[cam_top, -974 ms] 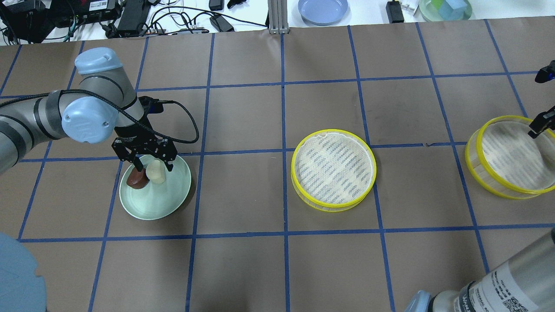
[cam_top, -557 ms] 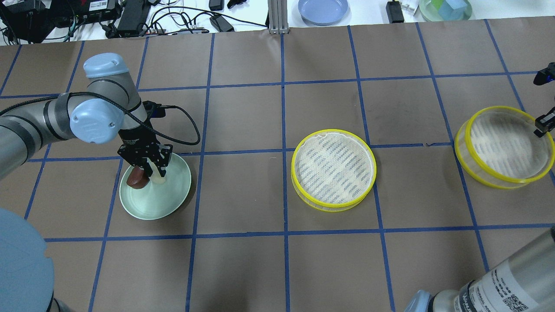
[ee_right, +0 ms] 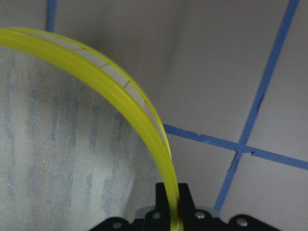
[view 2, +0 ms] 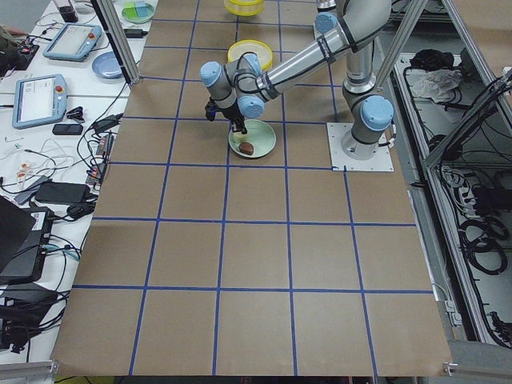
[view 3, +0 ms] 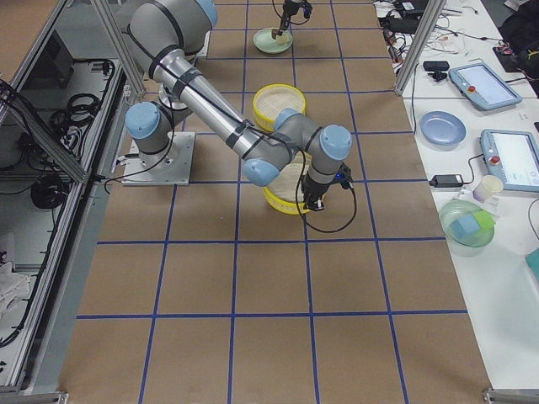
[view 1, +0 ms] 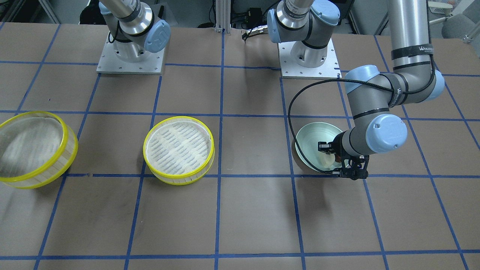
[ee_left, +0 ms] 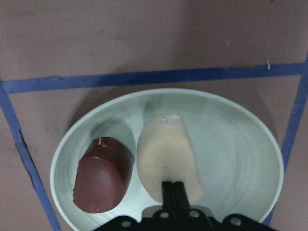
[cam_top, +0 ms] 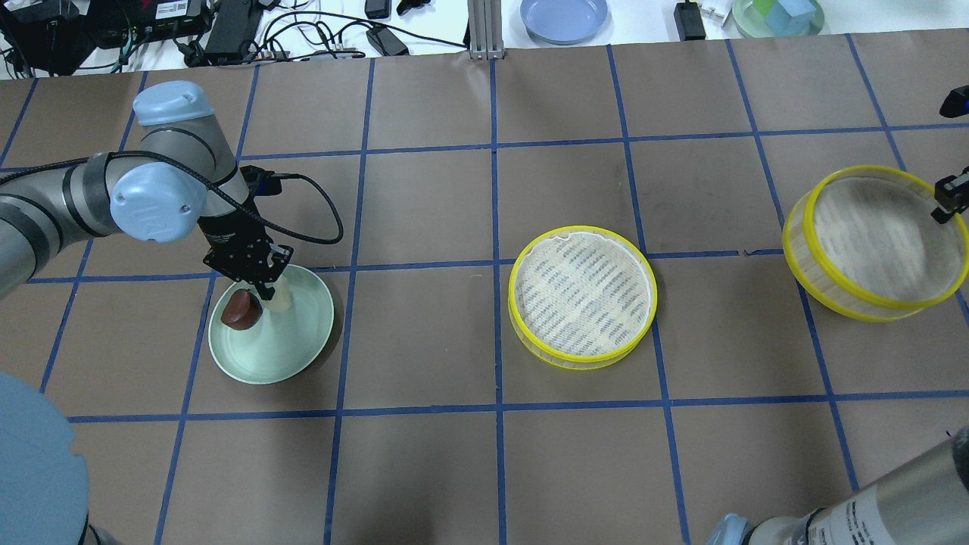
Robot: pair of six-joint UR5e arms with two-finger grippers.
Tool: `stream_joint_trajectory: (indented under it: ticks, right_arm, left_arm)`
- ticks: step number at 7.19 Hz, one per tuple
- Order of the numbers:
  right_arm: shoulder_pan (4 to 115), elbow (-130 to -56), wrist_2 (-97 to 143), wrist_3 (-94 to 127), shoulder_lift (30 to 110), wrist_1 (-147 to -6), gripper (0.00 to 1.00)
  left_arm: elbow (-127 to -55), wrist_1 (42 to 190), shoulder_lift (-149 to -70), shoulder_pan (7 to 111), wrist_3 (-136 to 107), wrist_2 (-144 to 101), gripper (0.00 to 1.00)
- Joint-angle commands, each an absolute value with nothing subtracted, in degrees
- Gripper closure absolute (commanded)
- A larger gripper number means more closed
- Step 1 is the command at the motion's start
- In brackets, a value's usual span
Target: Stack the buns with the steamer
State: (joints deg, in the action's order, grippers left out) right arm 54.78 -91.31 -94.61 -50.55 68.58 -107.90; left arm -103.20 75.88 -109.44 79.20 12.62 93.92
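A pale green plate (cam_top: 299, 344) holds a reddish-brown bun (cam_top: 241, 309) and a cream bun (cam_top: 279, 300). My left gripper (cam_top: 263, 286) is down in the plate and shut on the cream bun (ee_left: 166, 159), with the brown bun (ee_left: 103, 173) right beside it. A yellow-rimmed steamer tray (cam_top: 581, 295) sits mid-table, empty. My right gripper (cam_top: 950, 200) is shut on the rim of a second steamer tray (cam_top: 870, 242) and holds it tilted above the table; the wrist view shows the fingers clamped on the yellow rim (ee_right: 120, 86).
A blue plate (cam_top: 564, 17) and a green dish with blocks (cam_top: 778, 15) sit on the white bench beyond the table's far edge, beside cables and power bricks (cam_top: 227, 30). Blue tape lines grid the brown table.
My left gripper turned and closed on the cream bun. My right gripper carried its steamer tray up and farther from the robot, shifting it slightly left in the view.
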Motion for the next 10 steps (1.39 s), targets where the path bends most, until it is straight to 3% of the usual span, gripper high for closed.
stream_joint_trajectory:
  ticks: [1, 4, 6, 10]
  right_arm:
    - [61.59, -91.32, -93.87, -41.26, 73.1, -100.76, 1.0]
    - [64.69, -91.41, -94.39, -36.22, 74.44, -98.98, 1.0]
    - [67.74, -91.41, -94.83, -32.71, 74.88, -98.88, 1.0]
    - [68.73, -92.54, -94.66, -30.76, 75.14, -98.79, 1.0]
  left_arm:
    - [-100.9, 78.3, -108.28, 79.01, 12.66, 93.69, 1.0]
    - [-96.35, 84.61, -105.22, 82.68, 7.84, 85.72, 1.0]
    - [-95.1, 84.73, -104.42, 90.92, 1.53, 81.78, 1.0]
    - [-95.01, 74.05, -106.43, 105.88, -10.16, 69.74, 1.0]
